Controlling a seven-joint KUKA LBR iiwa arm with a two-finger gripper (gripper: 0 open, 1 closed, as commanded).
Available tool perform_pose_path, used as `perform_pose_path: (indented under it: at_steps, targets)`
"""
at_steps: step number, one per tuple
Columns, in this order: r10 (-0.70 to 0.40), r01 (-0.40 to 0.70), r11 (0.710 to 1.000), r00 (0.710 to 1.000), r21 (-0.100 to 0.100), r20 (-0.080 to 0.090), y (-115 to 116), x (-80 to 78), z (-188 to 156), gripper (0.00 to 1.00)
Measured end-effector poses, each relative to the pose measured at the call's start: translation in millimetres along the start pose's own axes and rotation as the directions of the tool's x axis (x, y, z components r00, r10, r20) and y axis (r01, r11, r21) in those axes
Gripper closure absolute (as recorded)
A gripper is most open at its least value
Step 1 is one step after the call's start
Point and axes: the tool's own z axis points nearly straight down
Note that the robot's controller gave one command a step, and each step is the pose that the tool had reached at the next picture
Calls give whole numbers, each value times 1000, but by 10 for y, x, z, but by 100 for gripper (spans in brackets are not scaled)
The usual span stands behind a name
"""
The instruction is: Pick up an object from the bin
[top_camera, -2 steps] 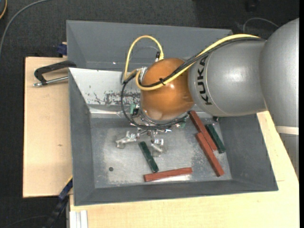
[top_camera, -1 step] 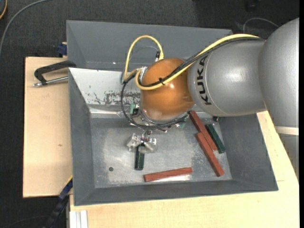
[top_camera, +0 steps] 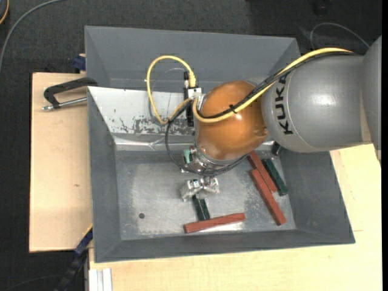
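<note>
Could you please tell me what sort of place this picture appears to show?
Probably a robotics lab's grasping test cell: a KUKA arm with its claw in a grey metal bin of loose red-brown sticks and dark green sticks, and cables lying on dark carpet.

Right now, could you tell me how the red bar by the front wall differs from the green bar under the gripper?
The red bar lies nearly left to right; the green bar runs across that, up toward the gripper. The red bar shows whole and looks longer; the green bar's upper end is hidden by the gripper. Both are slim, straight bars flat on the bin floor.
</note>
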Motion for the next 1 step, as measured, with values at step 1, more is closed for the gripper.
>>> perform_pose_path:
  at_steps: [1]
  targets:
    - [-66,66,998,998,12,3,142,-319,-1757,100]
